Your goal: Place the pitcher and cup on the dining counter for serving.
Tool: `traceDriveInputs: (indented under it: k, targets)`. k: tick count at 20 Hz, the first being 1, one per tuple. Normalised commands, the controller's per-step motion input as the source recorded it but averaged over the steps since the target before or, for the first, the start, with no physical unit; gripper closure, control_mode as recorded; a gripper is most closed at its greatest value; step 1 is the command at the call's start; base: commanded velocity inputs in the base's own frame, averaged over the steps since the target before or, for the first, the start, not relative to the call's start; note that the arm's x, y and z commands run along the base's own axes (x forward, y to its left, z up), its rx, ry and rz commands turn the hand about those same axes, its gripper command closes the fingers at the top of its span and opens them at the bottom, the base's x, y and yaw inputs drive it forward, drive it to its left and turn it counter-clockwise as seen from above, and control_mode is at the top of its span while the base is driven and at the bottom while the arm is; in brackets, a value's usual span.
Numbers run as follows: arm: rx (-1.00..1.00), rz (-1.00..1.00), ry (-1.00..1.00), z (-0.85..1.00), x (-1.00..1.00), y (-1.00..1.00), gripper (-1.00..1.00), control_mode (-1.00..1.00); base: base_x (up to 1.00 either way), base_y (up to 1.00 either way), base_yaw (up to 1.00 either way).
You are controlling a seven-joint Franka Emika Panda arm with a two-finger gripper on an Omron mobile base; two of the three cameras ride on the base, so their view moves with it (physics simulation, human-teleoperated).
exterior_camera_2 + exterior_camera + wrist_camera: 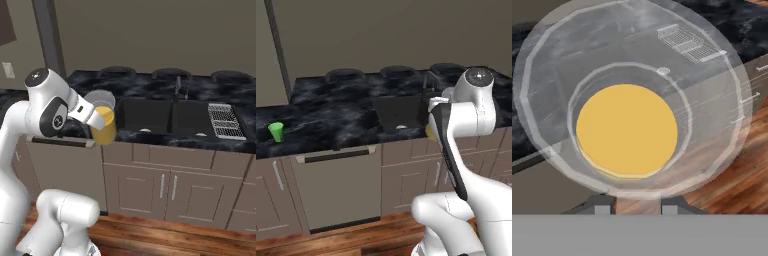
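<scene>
The claw is clamped on the pitcher, holding it upright in the air just off the front edge of the worktop, left of the sink, so the slab lies straight ahead.

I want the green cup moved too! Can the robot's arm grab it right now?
Probably not yet. The gripper is already shut on the pitcher, and the cup stands far off to the left on the counter.
</scene>
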Motion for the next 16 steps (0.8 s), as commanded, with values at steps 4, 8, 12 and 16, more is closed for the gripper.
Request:
traceDriveInputs:
  k: [4, 8, 12, 16]
  targets:
    - [0.00, 0.00, 0.00, 0.00, 0.00, 0.00, 1.00, 1.00, -0.16, -1.00, -0.17]
    - [0.00, 0.00, 0.00, 0.00, 0.00, 0.00, 1.00, 1.00, 0.00, -1.00, -0.19]
    - [0.00, 0.00, 0.00, 0.00, 0.00, 0.00, 1.00, 1.00, 0.21, -1.00, -0.19]
    - [0.00, 0.00, 0.00, 0.00, 0.00, 0.00, 1.00, 1.00, 0.39, -1.00, -0.20]
